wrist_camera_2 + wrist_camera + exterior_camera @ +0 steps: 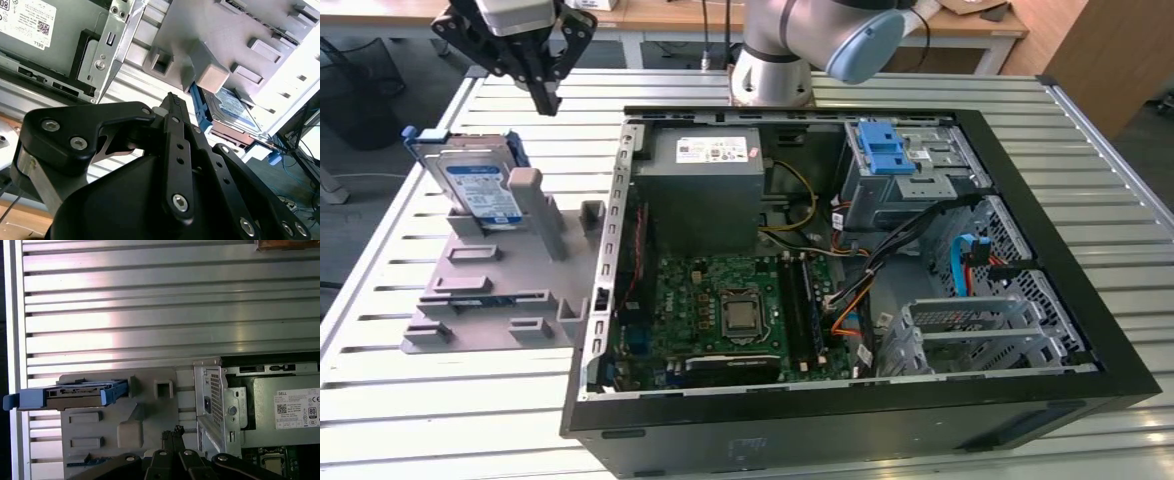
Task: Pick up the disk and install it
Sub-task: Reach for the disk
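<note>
Disk (478,185) stands on edge in the grey holder (487,290), at the exterior view's left of the open computer case (854,432), its upper edge left free for grasping, I judge, while my gripper (544,100) hangs near it, fingers pinched together and empty.

Metal disk (478,190), blue plastic carrier (424,136), matt grey plastic fixture (487,290), ribbed metal table (440,400)

Looks like a robotics lab: slatted metal tabletop (454,420) carrying an opened computer case (854,430), robot arm (774,60), desks (667,15) behind.
</note>
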You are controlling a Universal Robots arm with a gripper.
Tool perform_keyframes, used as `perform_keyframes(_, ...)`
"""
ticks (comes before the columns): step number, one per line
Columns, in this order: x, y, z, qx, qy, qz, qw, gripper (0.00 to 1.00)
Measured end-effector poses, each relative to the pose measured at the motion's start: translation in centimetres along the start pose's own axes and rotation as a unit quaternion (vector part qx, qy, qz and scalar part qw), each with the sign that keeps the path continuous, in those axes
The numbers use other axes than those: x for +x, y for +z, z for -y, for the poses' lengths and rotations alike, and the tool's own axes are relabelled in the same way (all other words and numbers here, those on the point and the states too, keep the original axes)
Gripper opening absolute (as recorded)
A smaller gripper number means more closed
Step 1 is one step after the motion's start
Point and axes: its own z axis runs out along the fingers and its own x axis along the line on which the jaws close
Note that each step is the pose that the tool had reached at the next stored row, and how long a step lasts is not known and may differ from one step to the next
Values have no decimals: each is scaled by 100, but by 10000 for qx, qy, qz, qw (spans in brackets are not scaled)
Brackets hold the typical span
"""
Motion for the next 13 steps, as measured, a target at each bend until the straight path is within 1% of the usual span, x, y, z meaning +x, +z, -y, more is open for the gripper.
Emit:
perform_keyframes(7, 97, 5, -2, 0, 0, -3, 10000, 11)
perform_keyframes(13, 155, 10, -2, 1, 0, -11, 10000, 11)
